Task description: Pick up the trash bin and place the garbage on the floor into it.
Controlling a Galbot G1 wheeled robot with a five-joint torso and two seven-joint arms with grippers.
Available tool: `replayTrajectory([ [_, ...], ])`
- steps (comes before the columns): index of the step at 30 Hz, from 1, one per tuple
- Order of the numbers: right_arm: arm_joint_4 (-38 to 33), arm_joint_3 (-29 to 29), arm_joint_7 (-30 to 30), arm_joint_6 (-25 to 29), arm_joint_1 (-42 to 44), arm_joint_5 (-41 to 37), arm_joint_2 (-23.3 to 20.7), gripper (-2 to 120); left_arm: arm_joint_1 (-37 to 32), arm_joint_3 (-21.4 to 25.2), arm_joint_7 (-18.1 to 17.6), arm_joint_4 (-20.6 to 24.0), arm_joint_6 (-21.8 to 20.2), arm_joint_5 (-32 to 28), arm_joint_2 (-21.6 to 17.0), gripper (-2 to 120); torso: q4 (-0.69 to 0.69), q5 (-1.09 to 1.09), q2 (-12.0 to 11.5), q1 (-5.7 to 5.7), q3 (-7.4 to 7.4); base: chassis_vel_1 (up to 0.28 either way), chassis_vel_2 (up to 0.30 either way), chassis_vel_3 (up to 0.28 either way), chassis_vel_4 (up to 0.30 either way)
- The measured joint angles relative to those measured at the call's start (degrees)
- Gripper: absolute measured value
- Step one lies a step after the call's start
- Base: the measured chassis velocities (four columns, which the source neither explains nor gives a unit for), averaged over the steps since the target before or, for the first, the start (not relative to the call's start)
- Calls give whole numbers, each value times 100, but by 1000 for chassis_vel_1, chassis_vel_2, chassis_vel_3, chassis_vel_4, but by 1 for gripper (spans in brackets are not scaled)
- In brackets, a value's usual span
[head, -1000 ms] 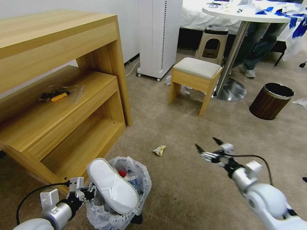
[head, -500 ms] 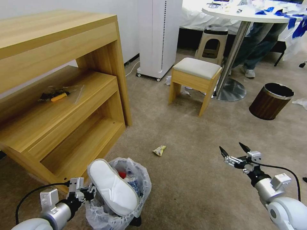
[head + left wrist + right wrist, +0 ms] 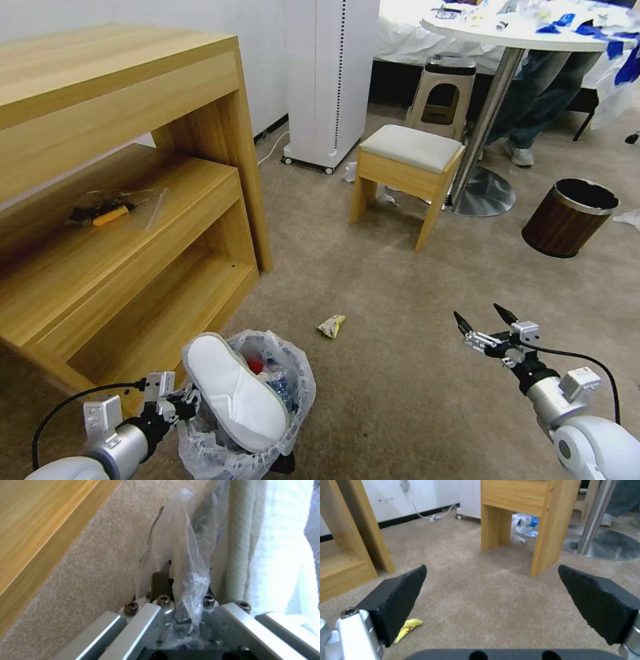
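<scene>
- Bin [image 3: 227, 453] sits low at the robot's left front, just beside the wooden shelf [image 3: 127, 220], its crinkly bag [image 3: 293, 373] puffed out over the rim.
- Left gripper [image 3: 175, 404] is clamped on the bin's near edge; in the left wrist view a bunch of bag film [image 3: 186, 562] runs between the closed jaws.
- Bag film looks thin and slippery, so I judge that a hold on film alone would slide or tear; the hard rim under it is the safer place.
- Bin is probably light even with its load, but top-heavy: a white slipper [image 3: 233, 393] lies across the mouth and overhangs it.
- Slipper is soft and bulky, and a tilt could tip it out.
- Right gripper [image 3: 485, 324] hovers above bare floor [image 3: 400, 280], jaws spread wide and holding nothing.
- Wrapper [image 3: 332, 325], yellow and crumpled, lies on the floor between bin and right gripper, apart from both.
- Wrapper should be nearly weightless and limp; I would pinch its raised fold from above, since flat foil will slip on the carpet.
- Count: two bins, one slipper on the bagged one, one yellow wrapper on open floor.
- Red and blue scraps show inside the bag; their number is unclear.
- More white litter [image 3: 524, 525] lies under the stool [image 3: 407, 160]; pieces cannot be counted.
</scene>
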State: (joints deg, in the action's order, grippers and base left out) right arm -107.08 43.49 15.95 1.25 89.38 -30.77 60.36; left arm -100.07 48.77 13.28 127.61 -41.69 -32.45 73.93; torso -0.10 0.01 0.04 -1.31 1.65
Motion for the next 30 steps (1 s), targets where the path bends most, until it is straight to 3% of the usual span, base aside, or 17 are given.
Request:
replayTrajectory([
  [20, 248, -226, 80, 22, -127, -12, -111, 100, -29, 2, 1, 42, 1, 8, 27, 0, -2, 0, 0, 0, 0, -90, 95, 92, -105],
  [25, 677, -687, 129, 87, -545, 212, -355, 100, -80, 19, 2, 67, 8, 13, 50, 0, -1, 1, 0, 0, 0, -45, 33, 48, -39],
  [30, 832, -1634, 56, -347, -1098, 726, -541, 100, -119, 41, 48, 71, 16, 52, 98, 0, 0, 0, 0, 0, -1, 0, 0, 0, 0],
])
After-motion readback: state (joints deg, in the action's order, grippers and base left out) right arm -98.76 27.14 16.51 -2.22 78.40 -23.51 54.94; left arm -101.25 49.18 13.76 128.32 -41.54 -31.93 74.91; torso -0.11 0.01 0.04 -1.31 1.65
